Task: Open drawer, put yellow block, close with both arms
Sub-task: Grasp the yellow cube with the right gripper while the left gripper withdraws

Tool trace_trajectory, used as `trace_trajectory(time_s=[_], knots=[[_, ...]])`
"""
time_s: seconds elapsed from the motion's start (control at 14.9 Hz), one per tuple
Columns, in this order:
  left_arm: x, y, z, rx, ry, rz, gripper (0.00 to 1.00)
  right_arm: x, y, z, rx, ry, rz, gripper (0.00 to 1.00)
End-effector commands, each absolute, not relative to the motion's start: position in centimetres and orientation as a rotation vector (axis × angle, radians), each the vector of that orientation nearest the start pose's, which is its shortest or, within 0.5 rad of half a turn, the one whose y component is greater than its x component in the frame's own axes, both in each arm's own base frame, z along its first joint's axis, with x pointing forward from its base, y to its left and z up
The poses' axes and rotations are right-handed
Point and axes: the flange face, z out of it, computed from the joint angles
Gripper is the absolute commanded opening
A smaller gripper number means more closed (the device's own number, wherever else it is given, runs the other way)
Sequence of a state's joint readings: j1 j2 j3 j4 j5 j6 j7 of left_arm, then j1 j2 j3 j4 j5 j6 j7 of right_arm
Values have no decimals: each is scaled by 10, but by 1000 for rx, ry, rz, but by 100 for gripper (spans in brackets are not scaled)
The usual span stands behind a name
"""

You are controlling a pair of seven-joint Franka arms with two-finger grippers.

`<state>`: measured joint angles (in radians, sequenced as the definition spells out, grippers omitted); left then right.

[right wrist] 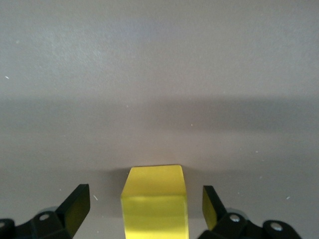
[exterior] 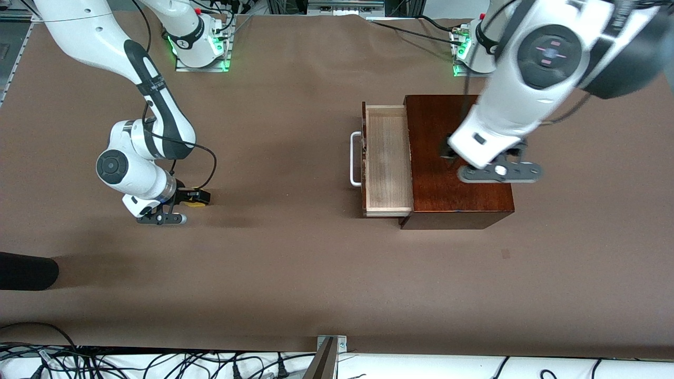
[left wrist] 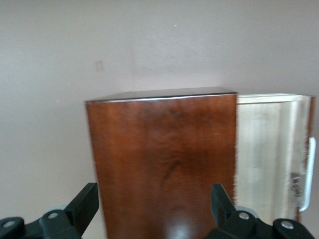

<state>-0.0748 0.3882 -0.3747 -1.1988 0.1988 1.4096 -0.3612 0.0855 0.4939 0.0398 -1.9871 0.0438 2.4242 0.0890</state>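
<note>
The drawer (exterior: 387, 158) of the dark wooden box (exterior: 463, 197) stands pulled out toward the right arm's end, showing its pale inside and white handle (exterior: 356, 159). The yellow block (exterior: 197, 203) rests on the table near the right arm's end. My right gripper (exterior: 197, 197) is down at the table, open, with the block (right wrist: 155, 199) between its fingers (right wrist: 77, 206) and a gap on each side. My left gripper (exterior: 452, 153) hangs open and empty over the box top (left wrist: 164, 149). The drawer (left wrist: 266, 149) shows beside it in the left wrist view.
A black object (exterior: 26, 271) lies at the table's edge at the right arm's end, nearer the front camera than the block. Cables and a metal bracket (exterior: 329, 350) line the near edge. Brown table (exterior: 284, 252) lies between block and drawer.
</note>
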Motion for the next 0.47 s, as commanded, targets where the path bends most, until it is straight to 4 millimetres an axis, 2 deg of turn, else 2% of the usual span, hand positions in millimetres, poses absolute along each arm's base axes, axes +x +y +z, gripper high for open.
trace_trajectory(time_s=[0.0,0.13,0.27,0.4], knots=[[603,-167,587,-3041,186,175,100,592,75,206,-3088,36,88,91],[599,-122,603,-3093,201,181,100,588,75,202,-3089,30,97,67],[582,-80,610,-3139,297,173,100,587,75,200,-3089,15,104,40],[569,-39,615,-3182,299,178,100,590,73,204,-3090,8,96,14]])
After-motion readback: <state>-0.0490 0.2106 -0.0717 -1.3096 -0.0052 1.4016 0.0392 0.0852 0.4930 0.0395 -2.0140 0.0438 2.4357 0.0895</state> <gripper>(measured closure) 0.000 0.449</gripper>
